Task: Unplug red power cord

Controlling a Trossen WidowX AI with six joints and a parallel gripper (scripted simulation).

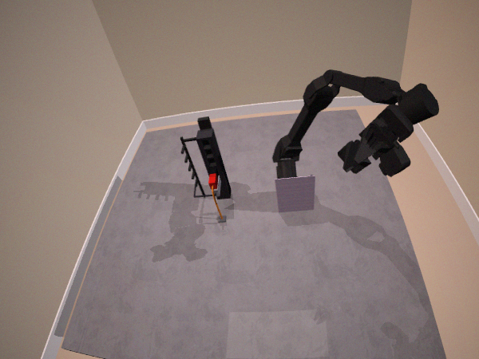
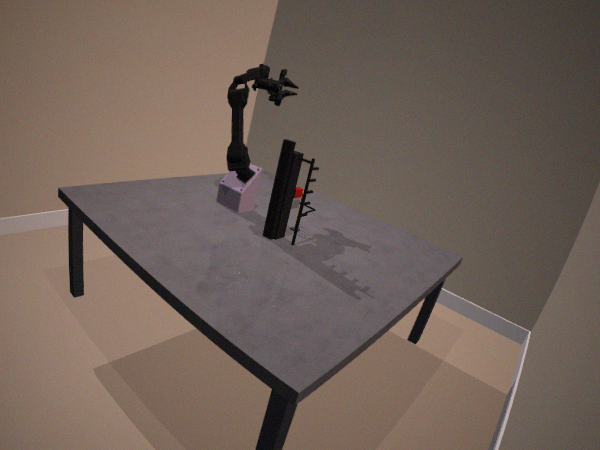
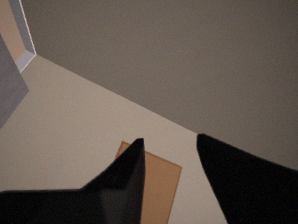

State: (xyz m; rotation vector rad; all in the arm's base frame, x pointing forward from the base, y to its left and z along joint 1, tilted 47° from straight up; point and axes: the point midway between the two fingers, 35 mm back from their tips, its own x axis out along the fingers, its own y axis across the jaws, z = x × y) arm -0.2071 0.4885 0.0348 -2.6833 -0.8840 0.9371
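Note:
The red plug [image 1: 213,181] [image 2: 298,192] sits against the socket face of the upright black power strip [image 1: 223,171] [image 2: 280,190], near the strip's lower part. Its orange-looking cord [image 1: 216,203] runs down from the plug to a small grey block on the table. I cannot tell how deep the plug sits. My gripper [image 2: 296,91] [image 3: 170,142] is partly open, with nothing between its fingers. It is high above the table and far from the plug, on the arm's side of the strip. Neither plug nor strip shows in the wrist view.
A thin black frame with several pegs [image 1: 189,161] [image 2: 305,191] stands in front of the strip's socket face, close to the plug. The arm's pale purple base block [image 1: 295,194] [image 2: 247,197] stands beside the strip on the grey table [image 1: 160,303] [image 2: 250,310].

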